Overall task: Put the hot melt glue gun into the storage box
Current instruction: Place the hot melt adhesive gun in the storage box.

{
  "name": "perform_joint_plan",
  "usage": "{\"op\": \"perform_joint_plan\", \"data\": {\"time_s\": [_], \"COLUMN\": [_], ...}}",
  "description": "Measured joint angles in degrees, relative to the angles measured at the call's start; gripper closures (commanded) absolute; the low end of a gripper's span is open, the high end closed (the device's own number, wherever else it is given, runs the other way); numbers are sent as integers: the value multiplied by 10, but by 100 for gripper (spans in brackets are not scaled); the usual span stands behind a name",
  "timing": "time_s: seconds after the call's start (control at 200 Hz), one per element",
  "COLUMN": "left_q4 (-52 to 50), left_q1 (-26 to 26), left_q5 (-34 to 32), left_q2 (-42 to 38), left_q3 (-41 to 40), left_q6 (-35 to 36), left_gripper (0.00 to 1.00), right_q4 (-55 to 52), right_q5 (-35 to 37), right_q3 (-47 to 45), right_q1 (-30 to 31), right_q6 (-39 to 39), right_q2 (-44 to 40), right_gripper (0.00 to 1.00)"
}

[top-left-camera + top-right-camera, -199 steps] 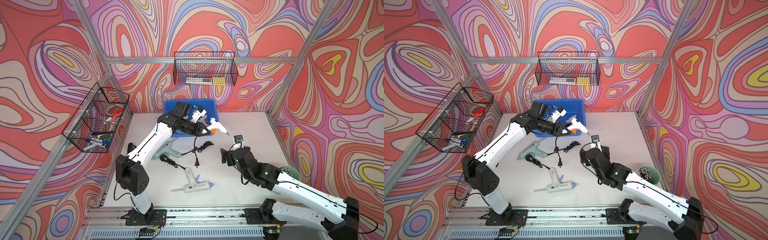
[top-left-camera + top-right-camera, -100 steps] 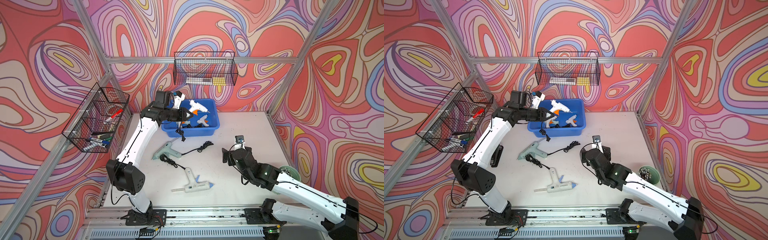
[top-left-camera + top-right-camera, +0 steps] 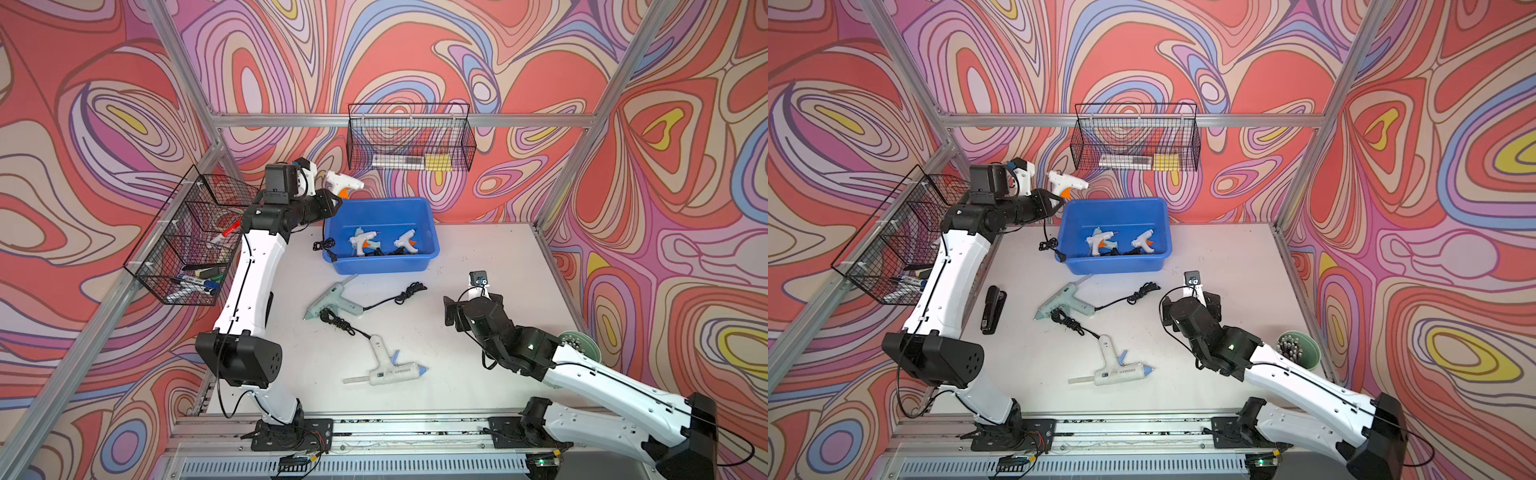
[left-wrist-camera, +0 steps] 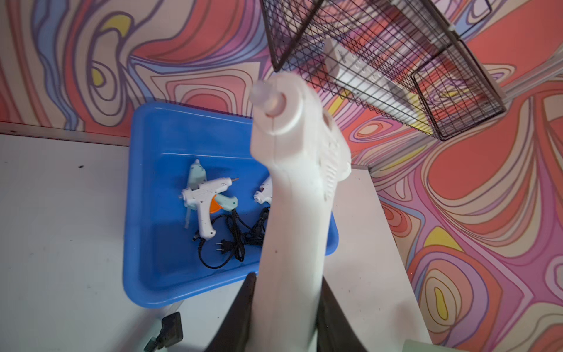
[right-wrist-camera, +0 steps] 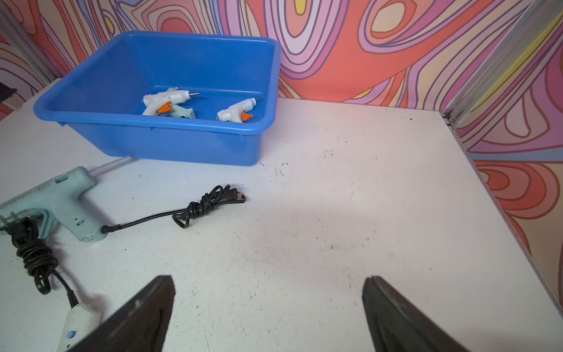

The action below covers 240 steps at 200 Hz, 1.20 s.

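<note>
By the storage box (image 3: 382, 265) — glue gun (image 3: 343, 183) between tight left fingers (image 4: 240, 317); right fingers (image 5: 143, 317) wide, empty.

Storage box (image 3: 382, 264) open-topped, far half of its floor bare, wire basket (image 3: 409, 137) hung behind — coiled cord (image 3: 409, 287) in front

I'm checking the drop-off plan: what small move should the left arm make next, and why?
Probably shift the left gripper over the middle of the storage box. It is shut on the white glue gun, held high by the box's back-left corner, with the cord hanging outside it.
</note>
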Motion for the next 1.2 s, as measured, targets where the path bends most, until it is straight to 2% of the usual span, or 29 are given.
{"op": "perform_joint_plan", "data": {"time_s": [0.23,0.476,0.886,1.052,1.202], "left_q4": [-42,-67,-20,-2,21], "left_q1": [1,1,-8,-24,-39], "left_q5": [-93,-130,-106,-94,-81], "left_q2": [67,165,218,243,261], "left_q3": [101,193,193,190,156], "left_q6": [-14,-43,-119,-129,-136], "left_gripper": [100,100,100,100,100], "right_q4": [8,11,17,17,19], "right_q5": [0,0,-2,-5,-6], "right_q3": [0,0,-2,-7,-10], "right_q1": [0,0,0,0,0], "right_q6": [0,0,0,3,5], "right_q2": [10,16,22,24,24], "right_gripper": [2,2,2,2,2]}}
